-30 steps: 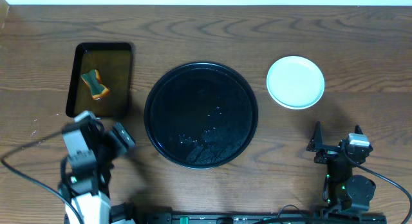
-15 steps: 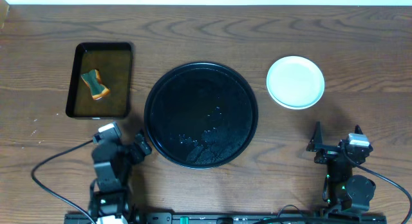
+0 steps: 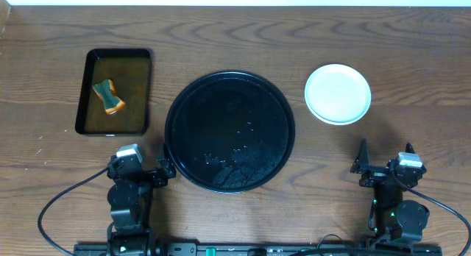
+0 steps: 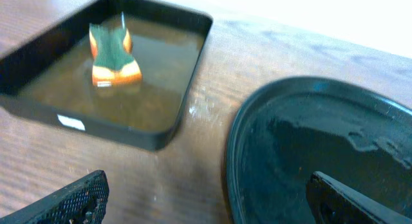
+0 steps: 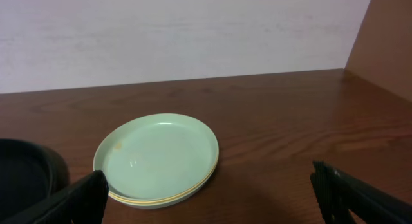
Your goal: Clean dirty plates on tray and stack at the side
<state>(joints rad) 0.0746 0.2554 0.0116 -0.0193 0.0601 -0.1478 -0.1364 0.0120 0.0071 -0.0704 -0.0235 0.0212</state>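
plates [image 5: 158, 161] show yellow edge only from wrist; left gripper [image 4: 207, 199], right gripper [image 5: 209, 197] gape empty.

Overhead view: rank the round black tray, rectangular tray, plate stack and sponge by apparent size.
1. round black tray, clearly the largest
2. rectangular tray
3. plate stack, somewhat smaller than the rectangular tray
4. sponge, by far the smallest
All lie at the same level under the camera, so nearness does not skew the order.
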